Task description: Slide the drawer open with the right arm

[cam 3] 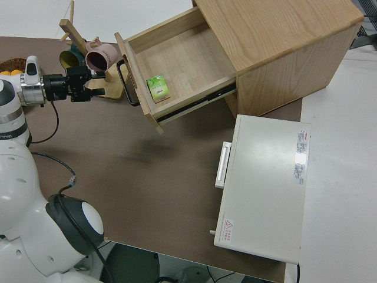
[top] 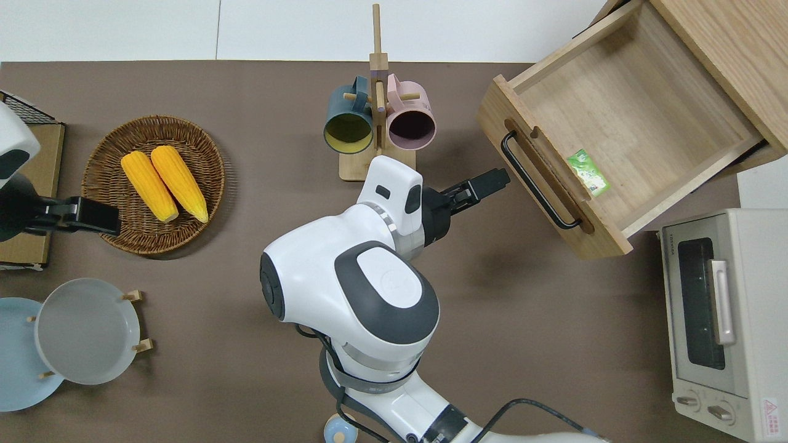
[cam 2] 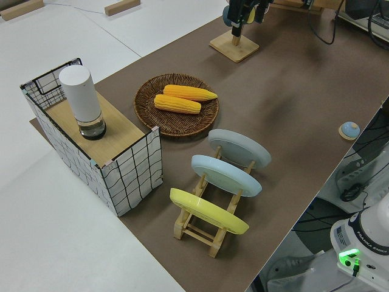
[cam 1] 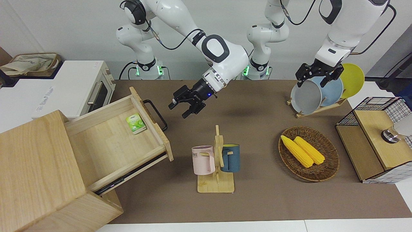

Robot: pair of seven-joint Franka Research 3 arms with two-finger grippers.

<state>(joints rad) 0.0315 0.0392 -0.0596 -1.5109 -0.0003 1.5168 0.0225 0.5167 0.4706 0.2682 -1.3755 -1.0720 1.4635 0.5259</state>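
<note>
The light-wood drawer (cam 1: 109,141) stands pulled far out of the pale cabinet (cam 1: 35,167), and it also shows in the overhead view (top: 622,111). Its black U-shaped handle (cam 1: 155,114) (top: 538,183) is free. A green packet (cam 1: 135,123) lies in the drawer just inside its front. My right gripper (cam 1: 178,111) is open and empty, in the air over the brown mat a short way off the handle, as the overhead view (top: 500,179) and the right side view (cam 3: 101,82) show. The left arm is parked.
A wooden mug rack (cam 1: 216,161) with a pink and a blue mug stands near the drawer's front. A white toaster oven (cam 1: 74,87) sits beside the cabinet. A wicker basket (cam 1: 328,167) of corn, a plate rack (cam 1: 317,93) and a wire-and-wood rack (cam 1: 376,138) are at the left arm's end.
</note>
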